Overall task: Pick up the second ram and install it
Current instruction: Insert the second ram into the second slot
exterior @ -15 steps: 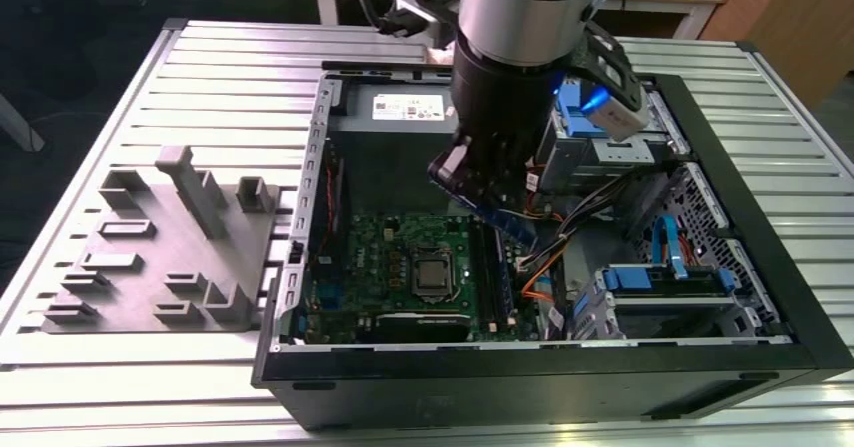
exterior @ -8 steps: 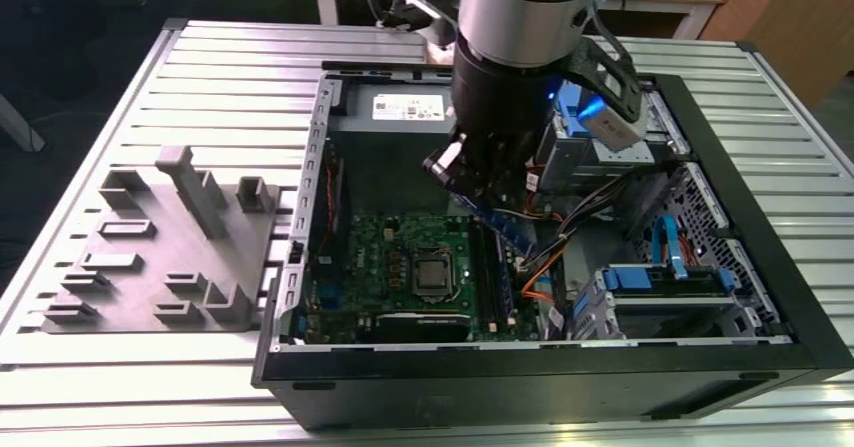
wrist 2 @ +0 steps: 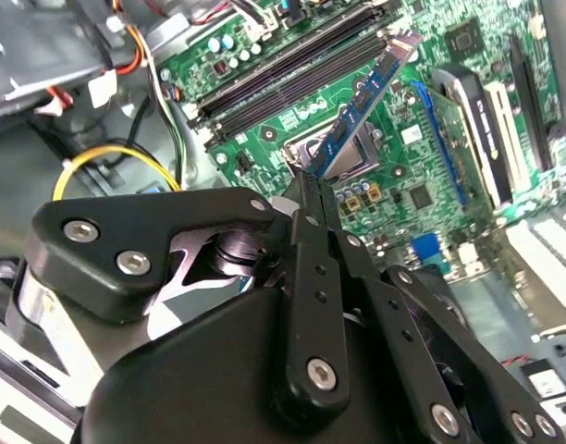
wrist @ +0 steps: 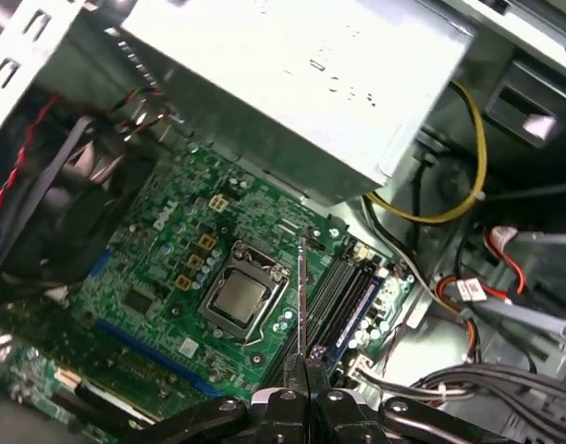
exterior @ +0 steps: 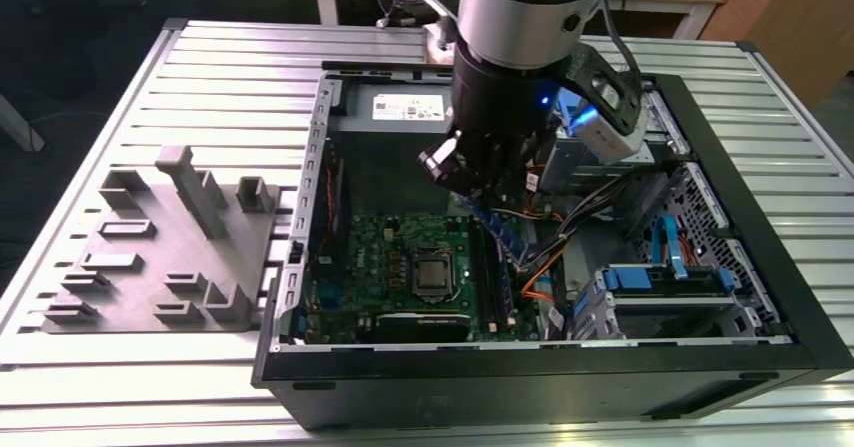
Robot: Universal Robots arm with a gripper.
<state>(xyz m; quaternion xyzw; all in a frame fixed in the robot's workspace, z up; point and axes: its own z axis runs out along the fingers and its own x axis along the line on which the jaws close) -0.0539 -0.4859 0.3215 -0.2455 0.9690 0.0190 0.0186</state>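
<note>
My gripper (exterior: 483,199) hangs inside the open computer case (exterior: 747,297), shut on the second ram (exterior: 505,235). In the second wrist view the second ram (wrist 2: 362,102) is a long thin stick with dark chips. It juts out from between the fingertips of the gripper (wrist 2: 311,180) and is tilted over the green motherboard (wrist 2: 422,157). The first wrist view has the second ram (wrist: 301,296) edge-on, rising from the gripper (wrist: 306,359) next to the black memory slots (wrist: 343,291). The stick hovers above the board, apart from the memory slots (wrist 2: 292,79).
A grey plastic fixture (exterior: 160,257) stands on the table at the exterior view's left. Inside the case are the CPU socket (wrist: 239,301), a metal power supply box (wrist: 292,83), loose cables (wrist: 468,185) and a drive cage (exterior: 667,277). The case walls close in all round.
</note>
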